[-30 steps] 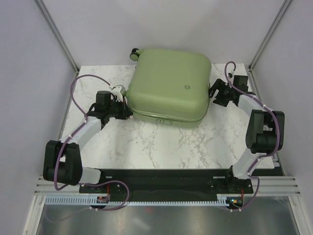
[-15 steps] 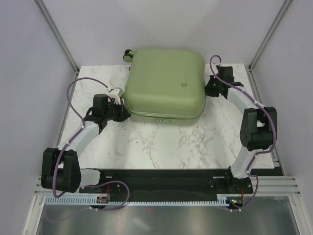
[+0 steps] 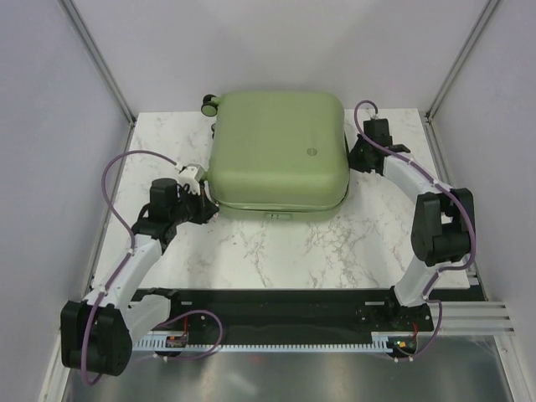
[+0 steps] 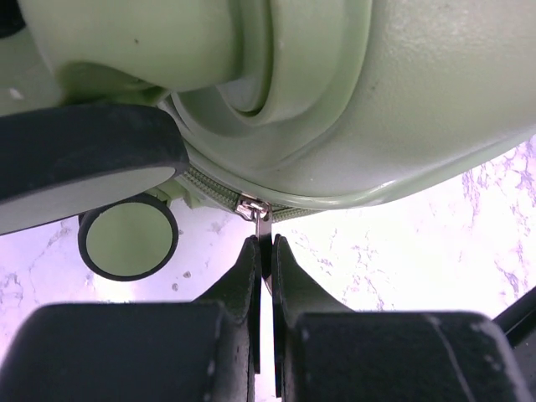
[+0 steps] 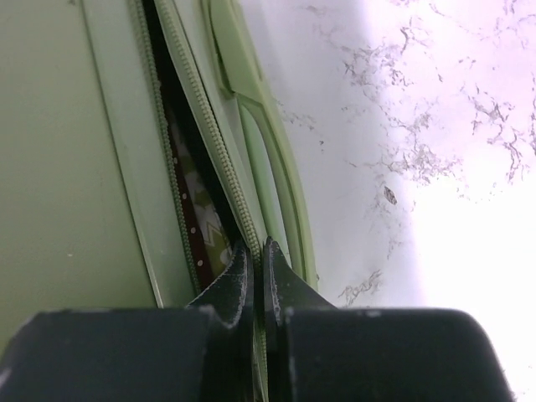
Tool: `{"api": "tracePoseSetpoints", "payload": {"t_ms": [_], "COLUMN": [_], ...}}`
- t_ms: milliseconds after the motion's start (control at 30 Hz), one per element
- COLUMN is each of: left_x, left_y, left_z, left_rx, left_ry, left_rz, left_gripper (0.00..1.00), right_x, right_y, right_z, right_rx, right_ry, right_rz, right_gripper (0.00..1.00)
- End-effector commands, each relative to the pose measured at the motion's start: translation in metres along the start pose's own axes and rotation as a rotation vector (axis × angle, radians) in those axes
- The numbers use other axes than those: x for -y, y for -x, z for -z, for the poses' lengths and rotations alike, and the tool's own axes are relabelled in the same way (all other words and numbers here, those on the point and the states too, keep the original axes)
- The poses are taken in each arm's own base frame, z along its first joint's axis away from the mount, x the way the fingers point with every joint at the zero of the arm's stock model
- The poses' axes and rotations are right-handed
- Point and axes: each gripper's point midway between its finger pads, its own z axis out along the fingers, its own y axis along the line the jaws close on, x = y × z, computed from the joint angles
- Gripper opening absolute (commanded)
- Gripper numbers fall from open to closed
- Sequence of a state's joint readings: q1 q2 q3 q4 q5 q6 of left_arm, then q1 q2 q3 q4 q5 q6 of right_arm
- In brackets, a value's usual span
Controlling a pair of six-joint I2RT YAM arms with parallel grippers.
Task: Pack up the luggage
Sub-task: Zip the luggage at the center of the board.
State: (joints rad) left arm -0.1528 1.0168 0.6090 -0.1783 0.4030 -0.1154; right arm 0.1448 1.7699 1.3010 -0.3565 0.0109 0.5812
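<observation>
The left jaws are pressed together on the metal zip pull, which hangs from the slider at the seam of the luggage. A wheel sits just beside them, under the shell's corner.

The right jaws are also pressed together, their tips against the zip on the opposite side. I cannot tell whether they pinch anything. There the seam gapes a little and dark dotted fabric shows inside.

From above, the luggage lies flat with its lid down at the middle of the tabletop's far edge. The round logo faces up. The left jaws meet its near left corner and the right jaws its right side.
</observation>
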Motion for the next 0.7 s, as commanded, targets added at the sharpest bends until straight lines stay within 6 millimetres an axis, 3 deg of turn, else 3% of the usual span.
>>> {"api": "tracePoseSetpoints", "payload": {"t_ms": [0,133,367,667], "left_x": [0.066,0.085,0.126,0.174], "left_y": [0.041,0.034,0.033,0.019], "left_z": [0.031,0.043,0.06,0.062], "left_rx": [0.159,0.139,0.11,0.067], "left_ry": [-0.28,-0.342,-0.457,-0.555], "left_rz": [-0.114,-0.14,-0.161,-0.212], "left_gripper": [0.02,0.02,0.02,0.02], "right_x": [0.087,0.099,0.099,0.105], "right_y": [-0.043,-0.044,-0.047,-0.05], "right_z": [-0.003,-0.002,-0.003,0.003], "right_rx": [-0.044,-0.031,-0.024,0.002], "right_ry": [-0.425,-0.48,-0.491,-0.532], "right_rz": [-0.003,0.003,-0.046,-0.072], "right_gripper": [0.0,0.0,0.0,0.0]}}
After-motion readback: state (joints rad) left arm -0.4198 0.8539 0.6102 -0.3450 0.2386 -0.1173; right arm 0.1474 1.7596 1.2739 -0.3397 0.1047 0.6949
